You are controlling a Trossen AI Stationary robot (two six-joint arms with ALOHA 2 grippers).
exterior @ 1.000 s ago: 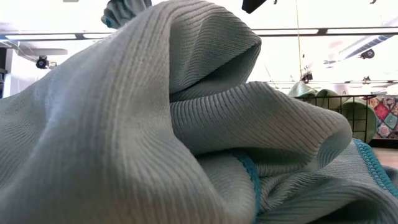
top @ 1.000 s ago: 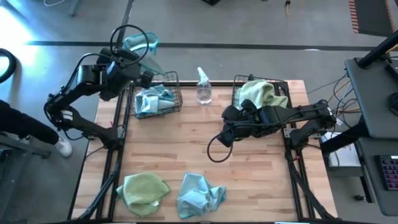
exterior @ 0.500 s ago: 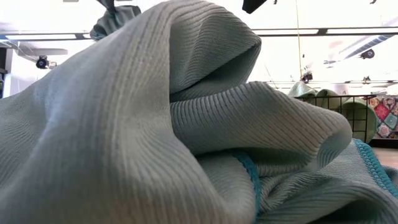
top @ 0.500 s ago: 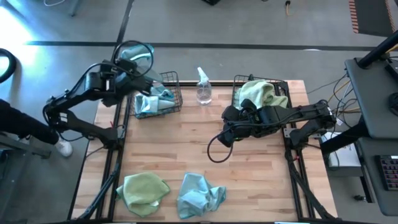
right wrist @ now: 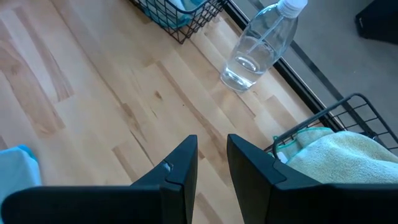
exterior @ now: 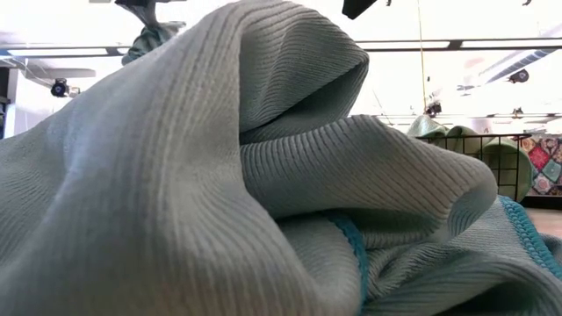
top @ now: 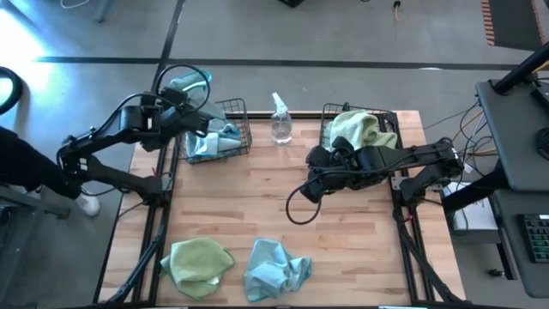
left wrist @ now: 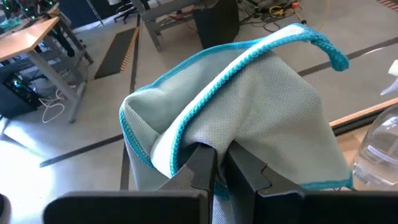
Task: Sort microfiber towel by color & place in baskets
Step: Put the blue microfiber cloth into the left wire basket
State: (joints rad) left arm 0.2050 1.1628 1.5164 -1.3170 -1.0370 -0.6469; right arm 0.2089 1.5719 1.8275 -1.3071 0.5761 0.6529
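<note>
Held towel: light blue towel [left wrist: 249,112] pinched in the closed left gripper [left wrist: 221,171], held up beside the left basket [top: 233,129].
Left basket: already holds blue cloth.
Right basket [top: 330,116]: holds a yellow-green towel [top: 356,129].
Table [top: 283,206]: one green towel [top: 199,262] and one blue towel [top: 273,268] lie unsorted at the near edge.
Right gripper [right wrist: 211,165]: part open, empty, high over the table's middle.
Risk: the draped cloth may snag the basket rim or hang outside if released off-centre.

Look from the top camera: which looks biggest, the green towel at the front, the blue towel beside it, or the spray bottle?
1. Blue towel and green towel: look about alike, too close to rank.
2. Spray bottle: clearly smallest.
</note>
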